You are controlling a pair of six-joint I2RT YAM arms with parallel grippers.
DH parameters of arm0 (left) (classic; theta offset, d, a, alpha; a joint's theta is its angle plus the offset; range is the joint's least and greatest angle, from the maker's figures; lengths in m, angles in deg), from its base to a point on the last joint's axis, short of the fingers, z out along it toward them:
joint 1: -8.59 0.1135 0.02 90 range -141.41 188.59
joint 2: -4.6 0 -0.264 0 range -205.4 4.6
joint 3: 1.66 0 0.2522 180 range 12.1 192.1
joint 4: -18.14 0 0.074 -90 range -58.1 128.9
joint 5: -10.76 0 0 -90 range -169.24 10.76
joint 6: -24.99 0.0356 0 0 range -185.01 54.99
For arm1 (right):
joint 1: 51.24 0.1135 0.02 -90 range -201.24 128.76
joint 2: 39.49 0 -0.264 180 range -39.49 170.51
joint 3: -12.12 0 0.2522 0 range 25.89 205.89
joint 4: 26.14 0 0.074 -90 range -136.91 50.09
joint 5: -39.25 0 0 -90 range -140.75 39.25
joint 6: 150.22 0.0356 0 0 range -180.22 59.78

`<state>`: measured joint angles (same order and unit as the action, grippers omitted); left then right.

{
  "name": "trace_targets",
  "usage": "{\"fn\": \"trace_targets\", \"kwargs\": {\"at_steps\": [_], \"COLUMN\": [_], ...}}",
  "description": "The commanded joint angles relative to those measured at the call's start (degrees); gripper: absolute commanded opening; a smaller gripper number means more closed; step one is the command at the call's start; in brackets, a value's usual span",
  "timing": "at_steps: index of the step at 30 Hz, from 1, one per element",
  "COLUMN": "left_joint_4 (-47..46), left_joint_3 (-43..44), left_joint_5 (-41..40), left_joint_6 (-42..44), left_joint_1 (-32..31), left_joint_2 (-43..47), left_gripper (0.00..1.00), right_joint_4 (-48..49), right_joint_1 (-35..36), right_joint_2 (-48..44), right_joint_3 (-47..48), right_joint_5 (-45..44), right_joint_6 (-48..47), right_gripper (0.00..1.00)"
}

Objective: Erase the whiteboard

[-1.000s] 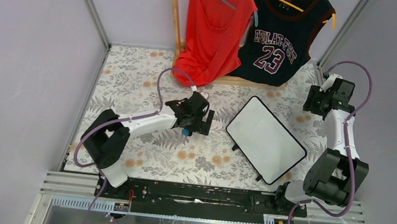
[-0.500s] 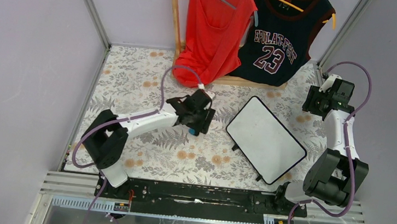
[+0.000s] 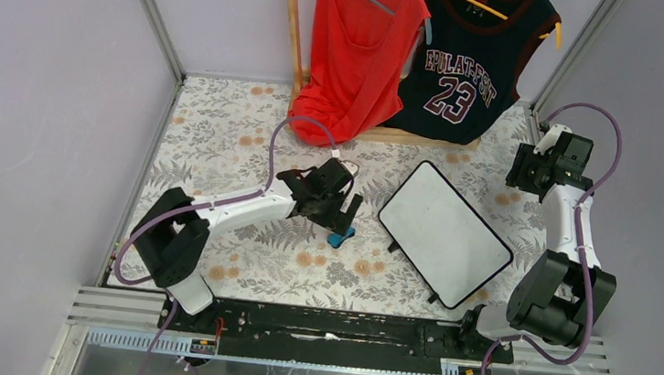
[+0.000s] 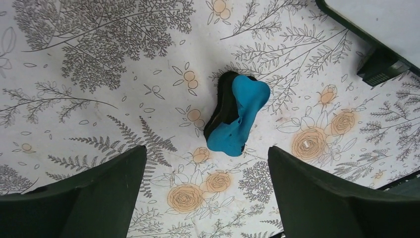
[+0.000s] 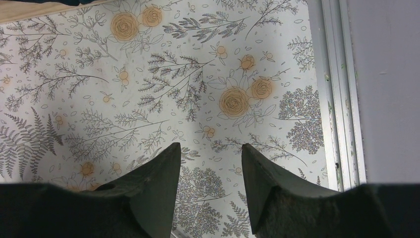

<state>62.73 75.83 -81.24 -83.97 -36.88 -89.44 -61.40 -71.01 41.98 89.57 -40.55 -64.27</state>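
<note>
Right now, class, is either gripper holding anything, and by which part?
Nothing is held. The left gripper hangs open over the blue eraser lying on the table; the right gripper is empty too.

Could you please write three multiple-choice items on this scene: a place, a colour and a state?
1. Where is the eraser relative to the whiteboard? A) on it B) beside it, on the table C) under it
2. The eraser's main colour? A) red B) yellow C) blue
3. The left gripper is: A) open above the eraser B) shut on the eraser C) shut, empty

B: it lies on the table, clear of the whiteboard. C: blue in the wrist view. A: jaws wide apart, eraser lying free below.
</note>
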Motion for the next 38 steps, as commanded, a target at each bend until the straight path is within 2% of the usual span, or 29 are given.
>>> {"fn": "trace_targets", "kwargs": {"at_steps": [1,9,12,14,20,29,38], "left_joint_4": [-0.35,-7.98,-14.30,-18.44,-24.43,-26.24,-26.88], "left_joint_3": [-0.53,-4.69,-8.63,-11.40,-16.67,-18.78,-19.99], "left_joint_5": [-4.61,-12.28,-17.06,-18.52,-29.63,-24.49,-23.77], "left_joint_6": [-1.03,-1.35,-0.46,-0.38,0.31,-2.40,-3.82], "left_joint_1": [-0.09,7.18,8.84,10.40,14.85,18.02,18.64], "left_joint_2": [2.49,5.69,10.07,13.79,21.99,25.37,26.28], "left_gripper": [0.90,0.93,0.99,1.00,1.00,1.00,1.00], "right_joint_4": [1.32,1.36,2.22,3.71,10.86,12.67,14.29], "right_joint_1": [-0.01,-0.01,-0.03,-0.02,-0.01,-0.02,-0.01], "right_joint_2": [-1.38,-1.73,-1.99,-2.57,-6.22,-7.39,-7.55], "right_joint_3": [0.26,-0.10,-0.99,-1.93,-8.42,-9.94,-10.82], "right_joint_5": [1.14,2.15,3.26,3.61,3.95,5.13,4.02], "right_joint_6": [-0.43,-0.76,-1.34,-1.79,-3.61,-2.94,-1.29], "right_gripper": [0.55,0.55,0.55,0.56,0.61,0.65,0.62]}}
